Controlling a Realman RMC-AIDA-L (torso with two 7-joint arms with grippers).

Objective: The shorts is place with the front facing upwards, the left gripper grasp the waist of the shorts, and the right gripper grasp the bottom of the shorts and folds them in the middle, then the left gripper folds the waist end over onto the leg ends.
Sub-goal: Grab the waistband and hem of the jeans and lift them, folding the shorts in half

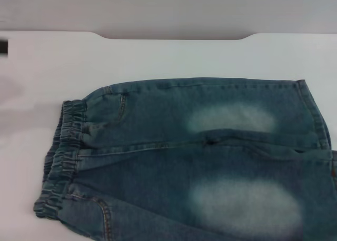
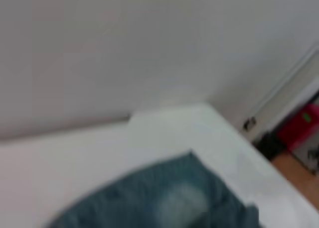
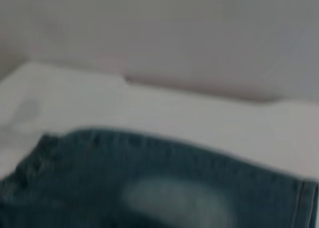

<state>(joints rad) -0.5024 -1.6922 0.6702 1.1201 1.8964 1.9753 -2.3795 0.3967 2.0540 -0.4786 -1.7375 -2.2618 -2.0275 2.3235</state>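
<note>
The shorts [image 1: 200, 162] lie flat on the white table [image 1: 158, 57] before me, front side up, waistband [image 1: 60, 157] toward my left and the leg hems [image 1: 316, 114] toward my right, where they run to the edge of my head view. Two pale faded patches [image 1: 231, 117] sit on the thighs, one on each leg, with the crotch seam between them.

Nothing rests on the shorts and nothing lies across them. Behind the table stands a plain pale wall [image 1: 168, 9]. My left wrist view shows a red object [image 2: 301, 123] and a strip of wooden floor [image 2: 299, 173] past the table's corner.

Neither of my grippers appears in any view, so I cannot tell how far their jaws stand open or whether they hold anything.
</note>
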